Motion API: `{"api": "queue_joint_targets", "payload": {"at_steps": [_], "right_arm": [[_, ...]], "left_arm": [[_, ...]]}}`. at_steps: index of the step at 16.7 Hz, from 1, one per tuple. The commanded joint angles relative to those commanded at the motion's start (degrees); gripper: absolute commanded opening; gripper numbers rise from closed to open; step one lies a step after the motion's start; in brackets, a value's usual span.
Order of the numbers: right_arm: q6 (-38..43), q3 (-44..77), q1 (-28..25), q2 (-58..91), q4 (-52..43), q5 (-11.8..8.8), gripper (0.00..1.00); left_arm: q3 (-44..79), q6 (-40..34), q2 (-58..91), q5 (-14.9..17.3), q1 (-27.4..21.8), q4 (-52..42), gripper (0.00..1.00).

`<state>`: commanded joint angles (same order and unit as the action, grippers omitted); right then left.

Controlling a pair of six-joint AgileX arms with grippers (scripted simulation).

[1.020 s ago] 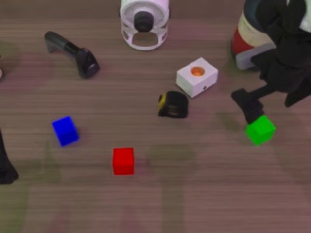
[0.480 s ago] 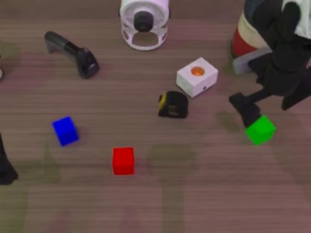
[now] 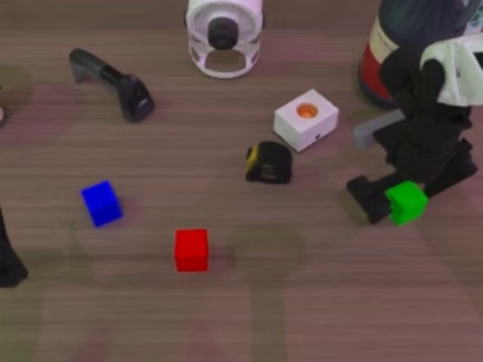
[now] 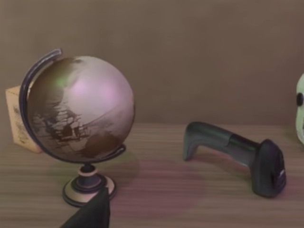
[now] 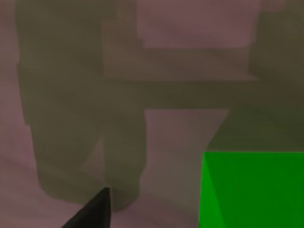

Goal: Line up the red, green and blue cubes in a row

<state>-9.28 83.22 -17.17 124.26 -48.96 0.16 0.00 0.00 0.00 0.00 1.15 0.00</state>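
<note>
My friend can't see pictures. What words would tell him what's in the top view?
The right arm's tool reaches down around a green cube at the table's right. A red cube and a blue cube sit apart at the left, with a white block, tape measure and scanner behind.

Our right gripper [image 3: 391,200] partly covers the green cube [image 3: 408,202] from above, and the right wrist view's edge crops that cube. Our left arm [image 3: 9,256] is cut off at the top view's left edge, its gripper only partly seen.
</note>
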Motion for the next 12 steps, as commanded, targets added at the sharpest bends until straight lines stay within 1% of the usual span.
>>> {"api": "queue_joint_targets", "payload": {"at_steps": [3, 12], "right_arm": [[0.0, 0.0, 0.0, 0.0, 0.0, 0.0, 1.00], [0.0, 0.0, 0.0, 0.0, 0.0, 0.0, 0.32]], "left_arm": [[0.0, 0.0, 0.0, 0.0, 0.0, 0.0, 1.00], [0.0, 0.0, 0.0, 0.0, 0.0, 0.0, 1.00]]}}
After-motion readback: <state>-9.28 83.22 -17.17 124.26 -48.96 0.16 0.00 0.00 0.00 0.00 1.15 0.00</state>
